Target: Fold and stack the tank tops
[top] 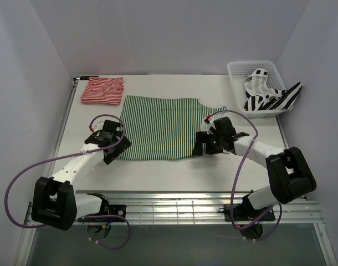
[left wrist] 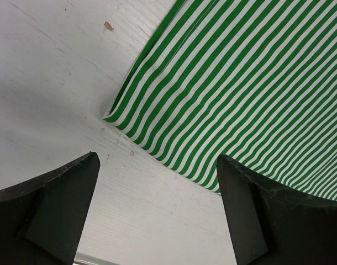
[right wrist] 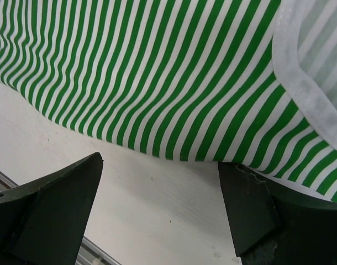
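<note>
Green-and-white top (top: 160, 127): lies spread flat in the middle of the counter (top: 158, 173), its near hem facing the arms. I'd say it is laid out like that to be folded next.
Red-and-white top (top: 102, 90): a neat folded square at the far left of the counter, just beside the green one's far left corner. It looks like the start of the stack.
Black-and-white top (top: 269, 97): unfolded, slumped in the basket (top: 235, 67) at the far right and spilling over its rim, not yet dealt with.
Left hand (top: 117, 145): released, fingers spread wide and grasping nothing. It sits low at the green top's near left corner, and its wrist view shows the hem slanting down to the right finger.
Right hand (top: 203, 143): also released and empty, at the near right corner, where the white-bound armhole edge (right wrist: 301, 83) curves in. Whether one finger touches the cloth I cannot tell.
Why there: one hand at each end of the same hem suggests a two-handed pinch to carry the near edge over.
Edges: the left corner lies close to the counter with a slight lift at its tip. The right edge ripples a little.
Open room: there is a bare strip between the hem and the counter's near edge. The way ahead over the green top is free, the red square crowds the far left, and the basket stands well apart.
</note>
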Controlling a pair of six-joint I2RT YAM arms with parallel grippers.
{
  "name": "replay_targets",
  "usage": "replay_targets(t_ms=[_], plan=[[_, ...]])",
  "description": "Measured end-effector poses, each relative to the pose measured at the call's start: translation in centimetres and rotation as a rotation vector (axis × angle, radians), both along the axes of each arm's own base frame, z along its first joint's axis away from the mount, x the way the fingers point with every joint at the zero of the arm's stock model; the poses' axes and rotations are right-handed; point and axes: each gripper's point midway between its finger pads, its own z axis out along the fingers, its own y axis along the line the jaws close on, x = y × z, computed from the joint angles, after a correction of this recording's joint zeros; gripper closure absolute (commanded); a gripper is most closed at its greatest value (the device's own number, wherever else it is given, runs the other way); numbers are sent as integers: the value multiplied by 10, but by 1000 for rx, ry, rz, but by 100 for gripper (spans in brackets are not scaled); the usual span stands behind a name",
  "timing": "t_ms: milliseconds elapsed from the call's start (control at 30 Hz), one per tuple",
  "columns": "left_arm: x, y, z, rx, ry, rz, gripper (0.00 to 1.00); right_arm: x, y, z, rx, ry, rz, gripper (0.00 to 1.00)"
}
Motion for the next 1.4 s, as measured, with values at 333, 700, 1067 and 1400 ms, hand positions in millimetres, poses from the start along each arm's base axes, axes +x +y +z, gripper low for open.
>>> replay_targets(t_ms=[333,700,1067,1400], plan=[[3,2,-1,-1,-7,9,2,36,17,5,24,-32,-7,8],[6,4,-12,11,23,18,2,66,20,37,-36,-92,-23,5],[6,8,-26,24,66,33,4,66,19,10,-93,-8,-12,0],[11,12,-33,21,67,61,12,59,7,28,-126,-75,-13,1]])
